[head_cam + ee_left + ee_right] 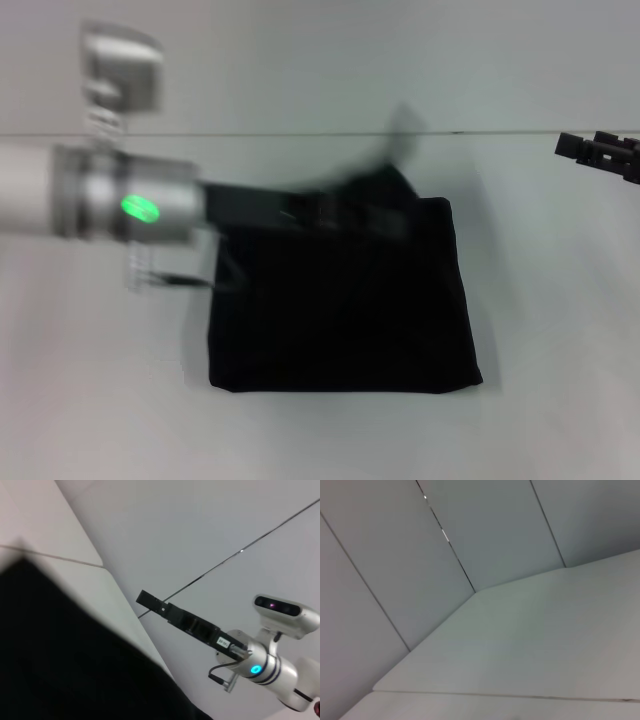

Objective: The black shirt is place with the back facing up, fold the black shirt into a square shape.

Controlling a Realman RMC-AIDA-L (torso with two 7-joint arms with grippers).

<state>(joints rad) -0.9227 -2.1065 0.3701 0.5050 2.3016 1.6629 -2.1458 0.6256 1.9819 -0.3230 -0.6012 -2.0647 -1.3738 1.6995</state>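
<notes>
Already the black shirt [340, 310] lies on the white tabletop [560, 330] as a squarish folded packet, its near edge straight and its sides nearly parallel, with no lettering showing on the upper face. At its far edge, a blurred flap of the black cloth stands up off the packet. The left arm reaches in from the left across that far edge, its silver wrist lit with a green light, and the left hand [385, 215] sits right at the raised cloth; it is too smeared to tell whether its fingers are parted or have hold of the fabric. From the left wrist, the shirt [60, 665] fills the near part of the view. The right hand [600, 155] hangs well apart from the shirt on the far right, above bare tabletop; I cannot tell how its fingers stand.
</notes>
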